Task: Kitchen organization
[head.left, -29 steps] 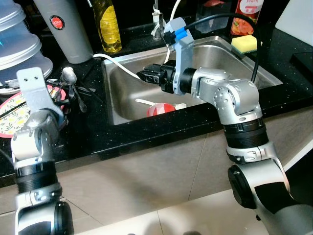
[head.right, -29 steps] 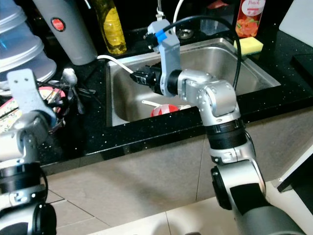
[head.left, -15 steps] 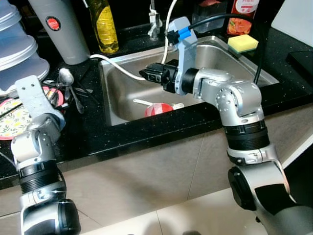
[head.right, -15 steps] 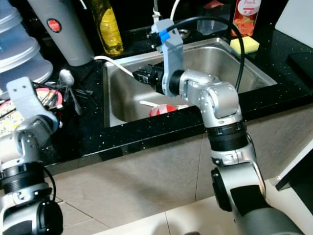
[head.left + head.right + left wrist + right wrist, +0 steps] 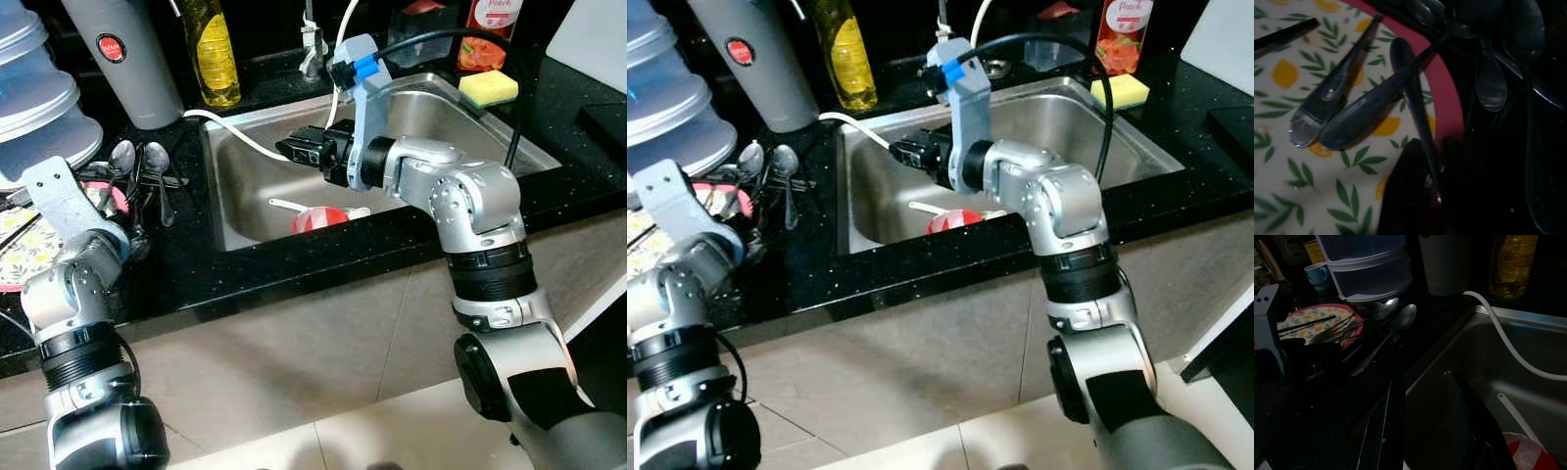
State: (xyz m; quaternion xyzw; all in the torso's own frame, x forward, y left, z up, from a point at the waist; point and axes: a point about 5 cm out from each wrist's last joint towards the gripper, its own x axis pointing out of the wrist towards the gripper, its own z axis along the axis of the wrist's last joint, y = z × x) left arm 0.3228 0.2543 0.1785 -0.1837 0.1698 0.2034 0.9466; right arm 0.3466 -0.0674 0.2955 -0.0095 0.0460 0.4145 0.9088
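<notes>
You face a black speckled counter point(image 5: 245, 269) with a steel sink point(image 5: 235, 196) sunk into it. Below the counter's front edge runs a beige tiled face point(image 5: 294, 352), meeting a pale tiled floor point(image 5: 392, 431). Behind the sink the wall area sits in deep shadow. Light falls brightest on the pale floor.
</notes>
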